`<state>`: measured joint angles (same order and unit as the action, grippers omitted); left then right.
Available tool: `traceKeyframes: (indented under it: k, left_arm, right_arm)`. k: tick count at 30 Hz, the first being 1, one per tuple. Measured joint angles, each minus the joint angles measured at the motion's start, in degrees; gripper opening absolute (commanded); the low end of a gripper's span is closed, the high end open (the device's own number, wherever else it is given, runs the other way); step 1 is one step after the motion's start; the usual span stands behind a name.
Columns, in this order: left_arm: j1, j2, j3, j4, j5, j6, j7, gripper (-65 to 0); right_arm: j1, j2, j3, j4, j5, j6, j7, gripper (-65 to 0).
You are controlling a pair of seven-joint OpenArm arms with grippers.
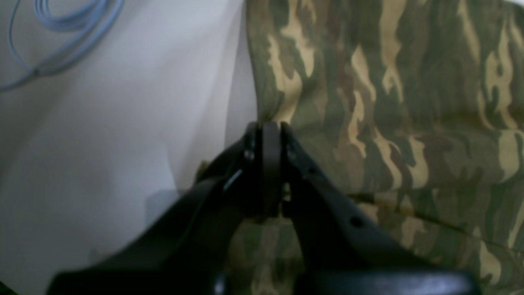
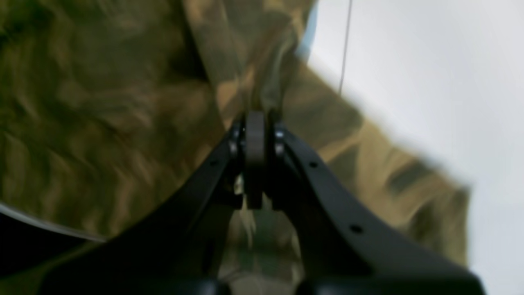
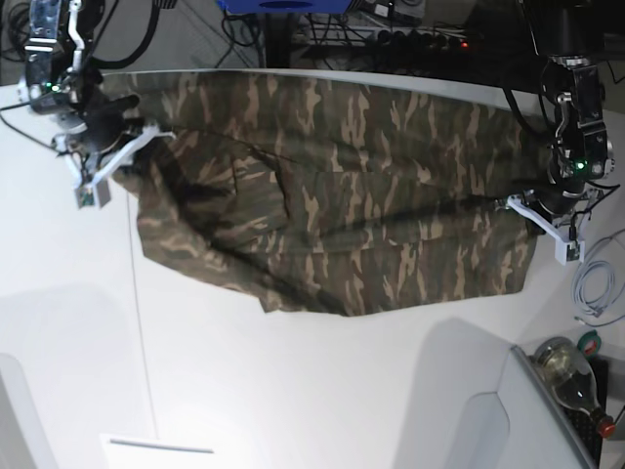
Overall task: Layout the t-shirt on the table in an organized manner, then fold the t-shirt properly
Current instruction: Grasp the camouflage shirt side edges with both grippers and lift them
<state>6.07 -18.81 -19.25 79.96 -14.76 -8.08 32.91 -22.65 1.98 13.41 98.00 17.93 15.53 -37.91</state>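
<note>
Jaws of both grippers pressed fully together, each pinching a fold of the t-shirt (image 3: 342, 210). Left gripper (image 1: 270, 127) clamped on the cloth's edge, black fingers (image 1: 271, 164) meeting flat, camouflage fabric bunched between and below them. Right gripper (image 2: 256, 116) likewise closed on a pinched ridge of the shirt, blurred green and tan cloth spreading away from the fingertips. Seen from the base view, left gripper (image 3: 527, 207) at the shirt's right-hand edge, right gripper (image 3: 132, 137) at the shirt's upper left corner, the two well apart with the whole garment between them. Shirt stretched broadly across the far part of the table (image 3: 293, 391), upper hem near the table's far edge, lower hem sagging in folds toward the middle, left part rumpled and shadowed. Outward from the shirt: thin dark seam line (image 3: 143, 322) running down the white tabletop from below the shirt's left part. Coiled pale cable (image 3: 591, 288) just beyond the shirt's right edge, also visible in the left wrist view as pale blue loops (image 1: 67, 37) on the white surface. Glass bottle (image 3: 571, 376) further below that cable, off the shirt's lower right corner, beside the table's edge.
</note>
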Motion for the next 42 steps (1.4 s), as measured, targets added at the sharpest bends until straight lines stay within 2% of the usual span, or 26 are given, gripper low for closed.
traceKeyframes:
  k: [3, 5, 6, 8, 10, 13, 15, 17, 20, 24, 29, 36, 42]
  left_arm:
    - [0.00, 0.02, 0.11, -0.90, 0.00, -0.02, -0.07, -65.0]
    - [0.20, -0.13, 0.09, -1.07, 0.00, 0.00, -0.07, -65.0]
    - [0.46, -0.11, 0.07, -1.07, 0.02, 0.00, -0.07, -65.0]
    - [0.50, -0.04, 0.20, -1.09, 0.00, -0.02, -0.04, -65.0]
    - [0.48, -0.09, 0.22, -1.09, 0.04, -0.02, -0.07, -65.0]
    - [0.48, -0.11, 0.33, -1.11, 0.24, -0.02, -0.04, -65.0]
    - [0.48, -0.13, 0.50, -1.14, 0.24, -0.02, -0.02, -65.0]
    - [0.46, -0.11, 0.61, -1.18, 0.24, -0.02, -0.04, -65.0]
    - [0.48, -0.11, 0.61, -1.22, 0.42, -0.02, -0.07, -65.0]
    - [0.59, -0.07, 0.46, -1.38, 0.61, -0.02, -0.07, -65.0]
    - [0.46, -0.09, 0.26, -2.75, 0.61, -0.02, -0.07, -65.0]
    - [0.46, -0.11, 0.24, -2.75, 0.63, -0.02, -0.04, -65.0]
    - [0.13, -0.11, 0.24, -2.75, 0.59, 0.00, -0.07, -65.0]
  right_arm:
    - [-0.66, -0.70, -0.07, -2.62, 0.11, 0.04, -0.46, -63.9]
    - [-0.11, -0.70, -0.17, -3.32, 0.04, 0.00, -0.61, -56.4]
    - [0.17, -0.61, -0.11, -3.08, 0.11, 0.00, -1.27, -50.3]
    - [0.70, -0.37, 0.11, -1.64, -0.04, 0.00, -4.13, -41.4]
    - [0.42, -0.39, 0.24, 1.66, 0.09, -0.09, -4.39, -37.5]
    - [1.90, -0.42, 0.26, 5.09, 0.48, -0.07, -4.98, -37.1]
    - [6.19, -0.24, 0.26, 3.82, 0.42, 0.02, -5.29, -36.8]
    - [12.72, -0.04, 0.66, -1.53, 0.33, 0.13, -5.25, -36.6]
    - [22.01, -0.17, 3.43, -13.53, 0.24, 0.09, -8.24, -36.6]
    - [28.41, 1.57, 4.87, -26.67, 0.28, -0.09, -8.50, -36.5]
    - [31.41, 2.32, 4.63, -34.40, 0.13, -0.09, -2.21, -36.5]
    - [34.34, 2.40, 4.59, -40.50, 0.13, -0.04, -1.44, -36.5]
    - [35.04, 1.77, 4.59, -41.38, 0.04, -0.04, -0.24, -36.5]
